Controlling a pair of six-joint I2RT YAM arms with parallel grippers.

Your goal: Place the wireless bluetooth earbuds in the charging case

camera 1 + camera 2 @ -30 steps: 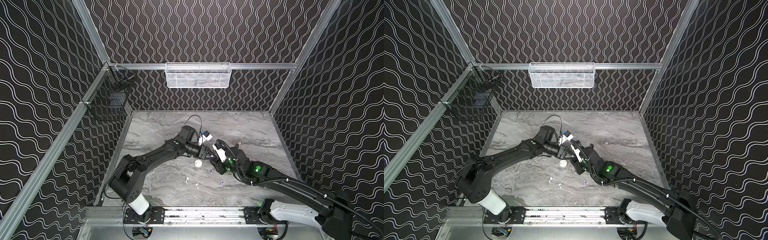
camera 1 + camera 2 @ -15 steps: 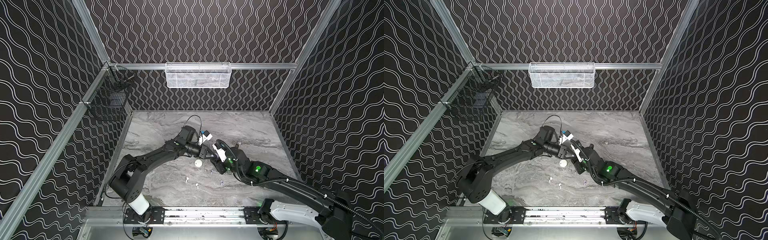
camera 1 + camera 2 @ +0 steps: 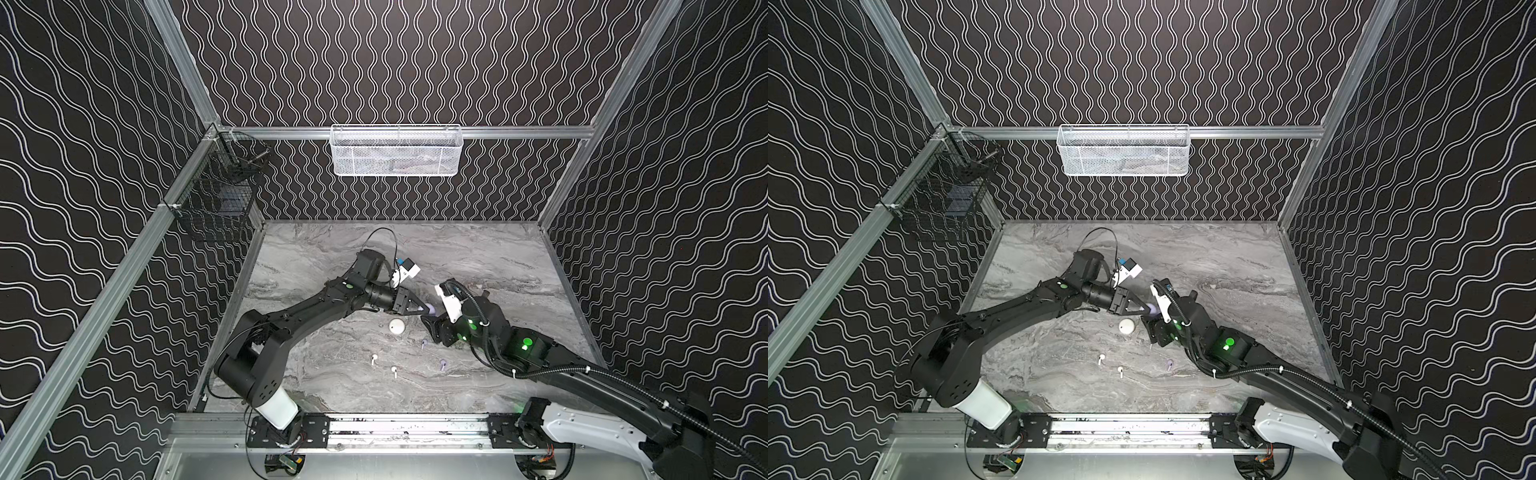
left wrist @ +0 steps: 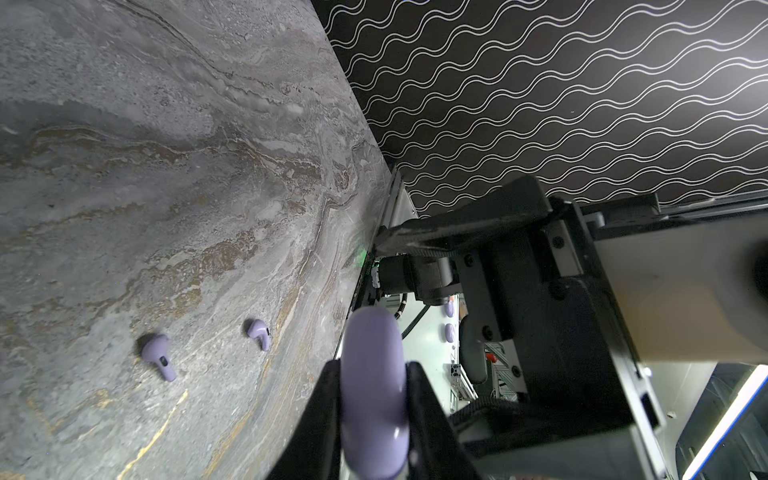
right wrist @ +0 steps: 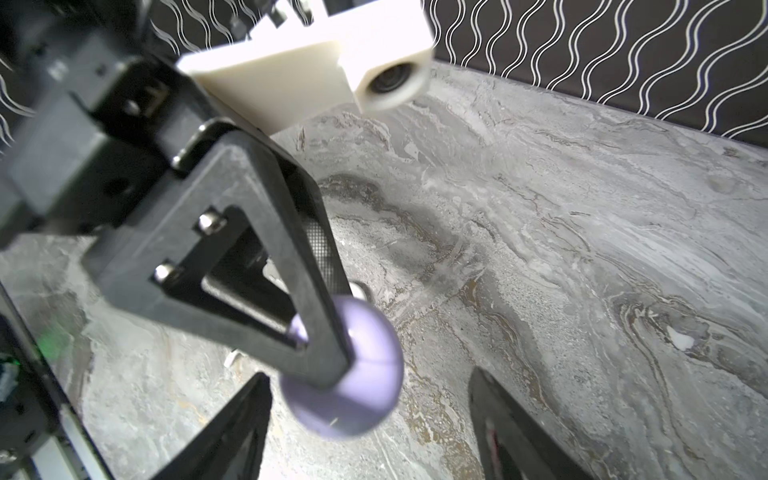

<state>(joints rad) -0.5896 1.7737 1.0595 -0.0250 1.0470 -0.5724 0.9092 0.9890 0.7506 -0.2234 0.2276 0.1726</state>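
A round lavender charging case [image 4: 374, 382] hangs above the table, pinched edge-on by my left gripper [image 4: 374, 374], which is shut on it. In both top views the case [image 3: 431, 309] [image 3: 1153, 309] sits at the left gripper's tip [image 3: 427, 309]. My right gripper [image 5: 370, 376] stands open, its fingers spread on either side of the case [image 5: 365, 374] without touching it. Two lavender earbuds [image 4: 158, 357] [image 4: 258, 332] lie on the table below. Two white earbuds [image 3: 374, 358] [image 3: 394, 370] lie nearer the front. A white round case [image 3: 397, 327] rests on the table.
The marble tabletop [image 3: 478, 257] is walled in by patterned panels. A white mesh basket [image 3: 397, 151] hangs on the back rail and a black wire basket [image 3: 216, 203] on the left wall. The two arms meet close together at the table's middle.
My right gripper has opened and let go of the lavender case. My left gripper closed onto the case just before that. Both arms have moved slightly apart.
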